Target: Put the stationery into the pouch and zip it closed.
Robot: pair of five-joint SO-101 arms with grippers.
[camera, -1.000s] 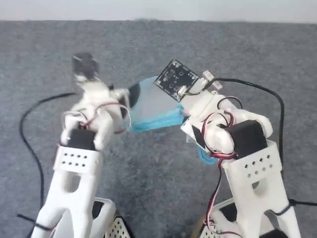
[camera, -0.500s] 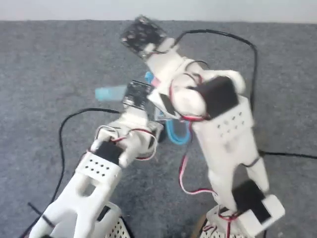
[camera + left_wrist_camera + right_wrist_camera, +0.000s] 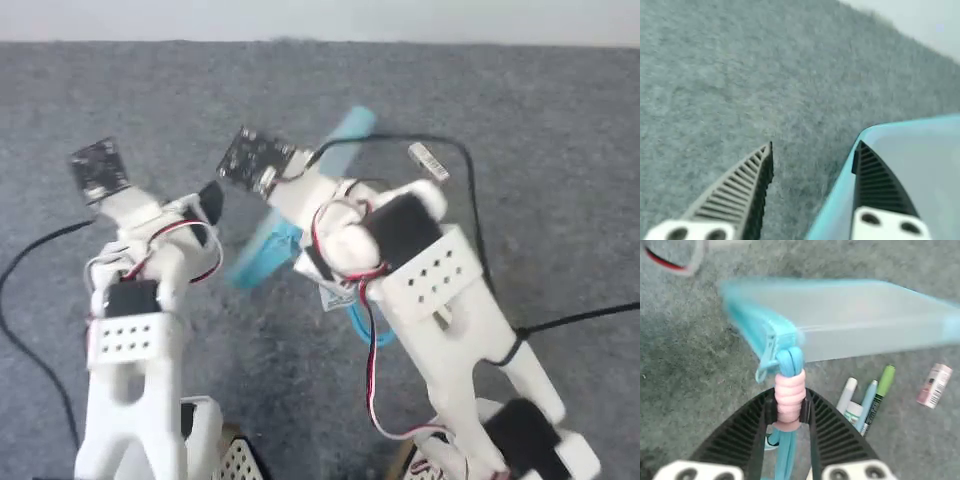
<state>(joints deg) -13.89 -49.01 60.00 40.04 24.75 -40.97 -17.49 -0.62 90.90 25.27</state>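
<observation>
Grey carpet | right claw pinches pouch by its pink zip cord, likely to steady it | left claw gapes wide beside pouch | pens lie loose near pouch, not yet packed

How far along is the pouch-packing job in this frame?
Nothing looks packed yet: the pens and a small pink item lie on the carpet, outside the pouch. In hand: the right gripper is shut on the pouch's pink zipper pull; the left gripper is open at the pouch's edge. Left: loading everything and zipping the pouch.
</observation>
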